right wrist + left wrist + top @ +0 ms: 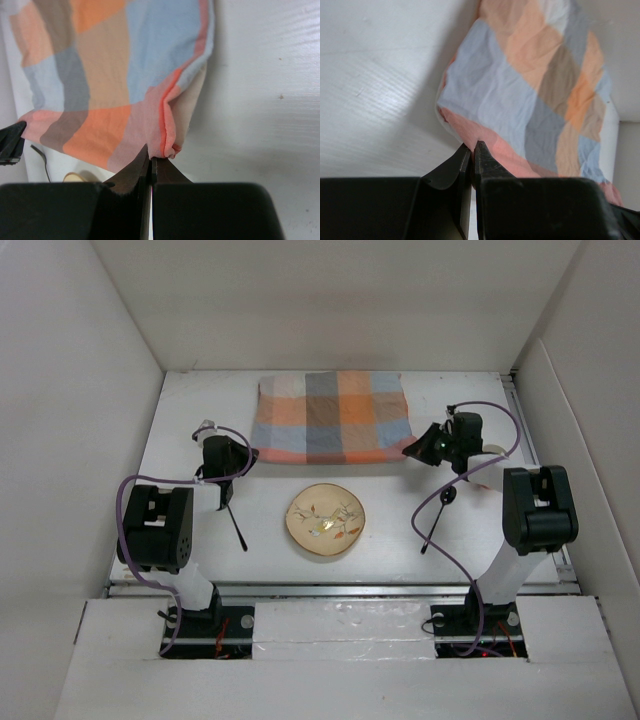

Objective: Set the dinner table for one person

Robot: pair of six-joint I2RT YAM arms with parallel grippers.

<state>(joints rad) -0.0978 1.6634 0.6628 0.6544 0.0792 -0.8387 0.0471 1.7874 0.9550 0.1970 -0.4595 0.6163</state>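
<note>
An orange, blue and grey checkered cloth (330, 418) lies spread at the back of the white dinner table (180, 420). My left gripper (248, 456) is shut on the cloth's near left corner; in the left wrist view the jaws (474, 146) pinch the pink edge of the cloth (530, 85). My right gripper (411, 452) is shut on the near right corner; in the right wrist view the jaws (152, 159) pinch the cloth's (100, 70) folded hem. A round cream plate (325, 521) with a branch pattern sits in front of the cloth.
A black utensil (236, 527) lies left of the plate, and a black spoon (438, 518) lies right of it. White walls enclose the table on three sides. The arm bases stand at the near edge.
</note>
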